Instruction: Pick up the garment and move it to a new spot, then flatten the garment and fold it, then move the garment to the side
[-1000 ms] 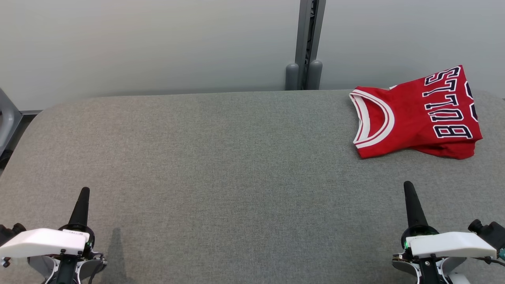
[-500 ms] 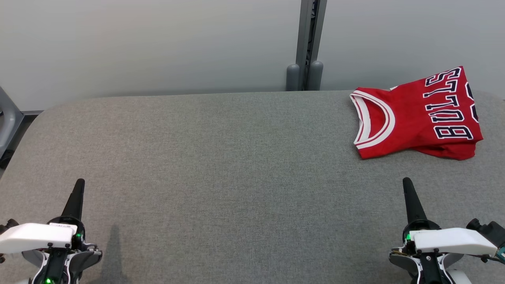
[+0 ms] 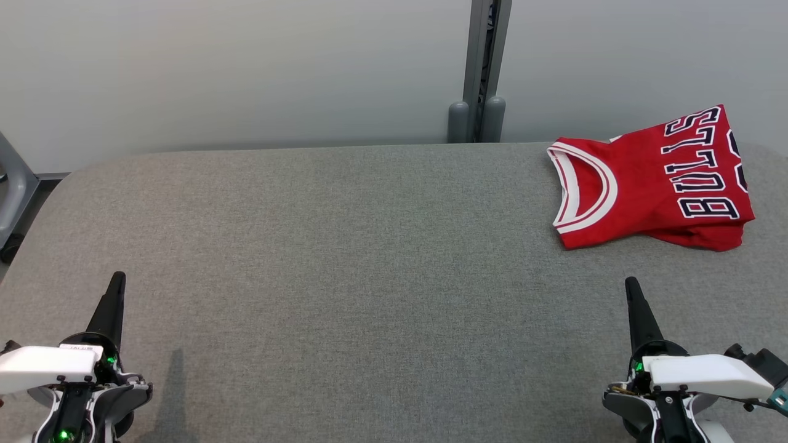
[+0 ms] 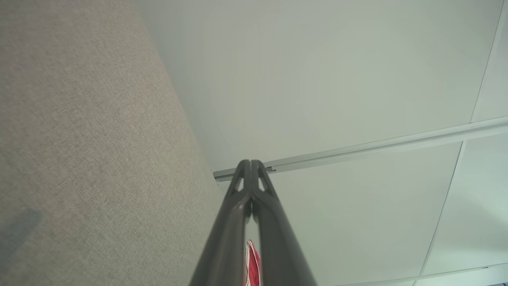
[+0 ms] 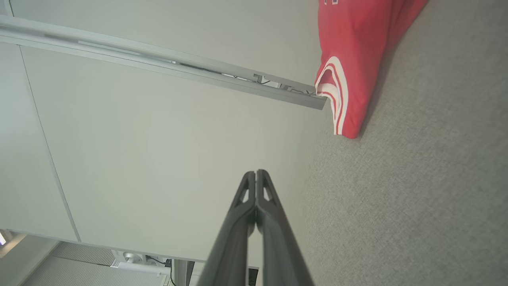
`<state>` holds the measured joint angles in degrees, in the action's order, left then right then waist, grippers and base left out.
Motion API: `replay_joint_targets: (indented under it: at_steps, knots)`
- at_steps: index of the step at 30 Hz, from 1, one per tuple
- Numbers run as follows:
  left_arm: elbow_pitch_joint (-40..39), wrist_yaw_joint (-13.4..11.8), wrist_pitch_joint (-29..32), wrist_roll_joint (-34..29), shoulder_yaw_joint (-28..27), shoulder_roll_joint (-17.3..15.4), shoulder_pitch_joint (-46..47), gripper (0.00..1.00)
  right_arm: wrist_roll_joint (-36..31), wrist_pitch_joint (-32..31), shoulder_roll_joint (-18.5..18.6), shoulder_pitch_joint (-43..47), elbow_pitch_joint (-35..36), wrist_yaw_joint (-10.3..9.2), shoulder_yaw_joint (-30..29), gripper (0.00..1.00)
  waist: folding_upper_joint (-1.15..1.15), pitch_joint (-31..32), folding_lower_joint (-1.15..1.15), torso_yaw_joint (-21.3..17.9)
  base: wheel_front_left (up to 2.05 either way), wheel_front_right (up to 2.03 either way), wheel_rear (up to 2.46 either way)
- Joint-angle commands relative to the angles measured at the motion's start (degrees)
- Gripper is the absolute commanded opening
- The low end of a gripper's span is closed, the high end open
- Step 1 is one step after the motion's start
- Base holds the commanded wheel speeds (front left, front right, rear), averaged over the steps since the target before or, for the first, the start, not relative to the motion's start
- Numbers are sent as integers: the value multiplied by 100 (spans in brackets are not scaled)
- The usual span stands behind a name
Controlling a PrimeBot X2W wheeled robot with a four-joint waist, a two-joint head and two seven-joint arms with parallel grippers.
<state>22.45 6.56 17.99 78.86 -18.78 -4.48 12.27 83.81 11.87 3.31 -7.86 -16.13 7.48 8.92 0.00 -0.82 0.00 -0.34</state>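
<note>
— Head view first. Garment (image 3: 652,184) located?
— Found at the far right of the grey padded table (image 3: 369,258), near the back edge. Lay as a compact red block, collar (image 3: 582,187) toward the middle, lettering (image 3: 702,163) uppermost, lower edge slightly rumpled. Noted the left gripper (image 3: 115,283) at the near left and the right gripper (image 3: 631,286) at the near right, both well apart from the cloth. Fingers of each pressed together, nothing between them.
— Left wrist view?
— Confirmed the left gripper (image 4: 250,165) closed tip to tip and empty. Glimpsed a red sliver of the garment (image 4: 253,262) far off between the finger shanks. Saw table on one side and pale wall (image 4: 337,79) ahead.
— Right wrist view?
— Recorded the same for the right gripper (image 5: 256,174): closed, gripping nothing. Saw the garment (image 5: 357,59) resting on the table beyond the tips, white-striped edge nearest, clear of the fingers.
— Progress, as judged?
— Judged the folding done and the piece already set aside. Judged little left beyond parking the arms. Could not tell how neatly the hidden lower layers sat.
</note>
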Motion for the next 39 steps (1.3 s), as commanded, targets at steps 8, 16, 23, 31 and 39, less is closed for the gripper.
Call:
replay_joint_targets:
  at_steps: [8,16,23,31,39]
  knots:
    - [40,62,190,399,-145,-23,217,0,422,-35,-13,-114,23,2,14,0,0,10,0,10,0,0,0]
    - [88,85,329,689,-230,-24,292,0,722,-52,-22,-116,20,2,31,0,0,19,0,18,0,0,0]
    - [121,107,432,908,-297,-23,344,0,937,-64,-31,-129,19,2,44,0,0,26,0,25,0,0,0]
    - [139,105,494,1042,-330,-28,360,0,1081,-66,-32,-146,17,2,56,0,0,31,0,30,0,0,0]
    - [139,105,486,1054,-320,-35,353,0,1081,-63,-31,-145,18,2,55,0,0,31,0,30,0,0,0]
